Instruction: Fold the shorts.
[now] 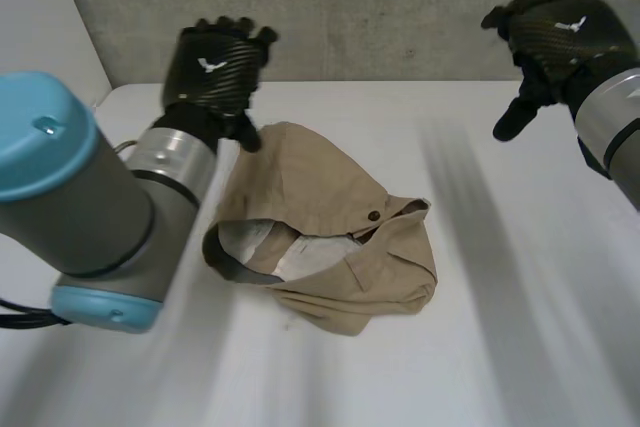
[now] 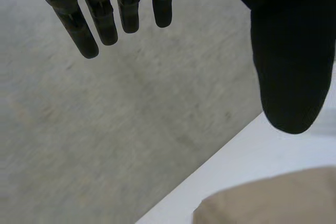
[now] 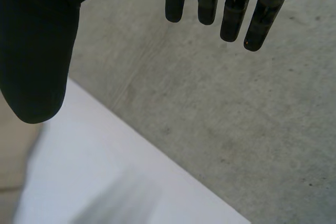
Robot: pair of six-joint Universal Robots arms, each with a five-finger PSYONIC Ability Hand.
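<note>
Rough grey concrete wall (image 1: 400, 7) stands behind a smooth white surface (image 1: 480, 247) in the head view. The tan shorts (image 1: 330, 217), a soft woven cloth, lie crumpled in a rounded heap just below and beside the left hand (image 1: 215, 67). Their waistband gapes to show pale lining (image 1: 300, 252), with one dark button (image 1: 374, 215) at its rim. The left hand, glossy and black with a weave pattern, is raised over the heap's far edge. The left arm (image 1: 90, 197) hides part of the surface next to the cloth. The right hand (image 1: 565, 37) hangs well apart from the shorts, its wrist cut off.

From the left wrist, straight fingers (image 2: 105, 24) and a wide-set thumb (image 2: 291, 66) are released and hold nothing. A rounded tan fold of the shorts (image 2: 273, 200) lies beneath the thumb, partly cut off.

From the right wrist, the fingers (image 3: 233, 14) and thumb (image 3: 39, 51) are likewise spread and empty. A tan patch (image 3: 10, 150) under the thumb is too indistinct to identify.
</note>
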